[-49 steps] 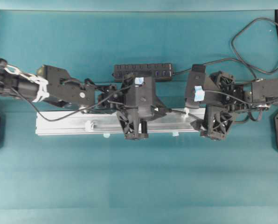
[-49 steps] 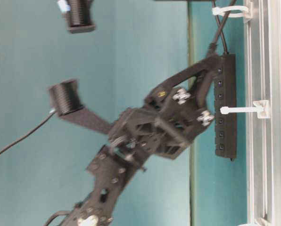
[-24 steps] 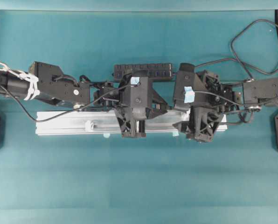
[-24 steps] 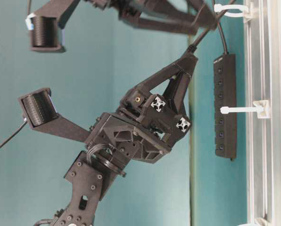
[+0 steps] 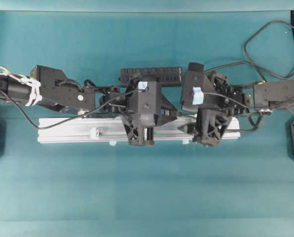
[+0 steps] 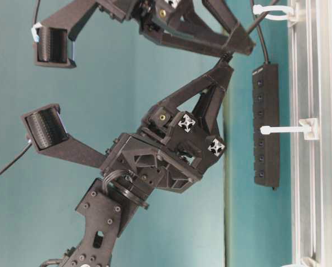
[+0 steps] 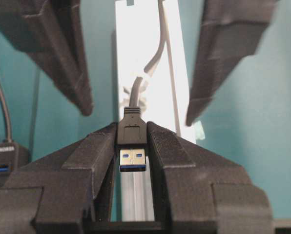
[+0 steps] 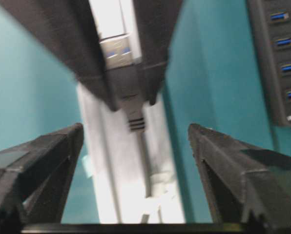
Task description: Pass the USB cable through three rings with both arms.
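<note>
My left gripper (image 7: 132, 127) is shut on the black USB plug (image 7: 132, 146), whose metal end points back at the camera. From the plug the USB cable (image 7: 155, 53) runs away over the silver rail (image 7: 175, 73) and through a white ring (image 7: 137, 90). My right gripper (image 8: 135, 129) is open and faces the left one. Its fingers (image 8: 48, 156) stand on either side of the cable (image 8: 146, 161) just behind the plug, not touching it. From overhead, the two grippers meet tip to tip above the rail (image 5: 68, 131), and another ring (image 5: 93, 132) stands free further left.
A black multi-port hub (image 5: 151, 75) with blue sockets lies just behind the rail. Slack black cable (image 5: 265, 49) loops at the back right. Three rings (image 6: 288, 130) show in the table-level view. Pale blue tabs (image 5: 112, 143) sit along the rail's front edge.
My right gripper has moved left to meet the left one, its jaws narrowing round the cable behind the plug. The left gripper has shifted slightly and still holds the plug.
</note>
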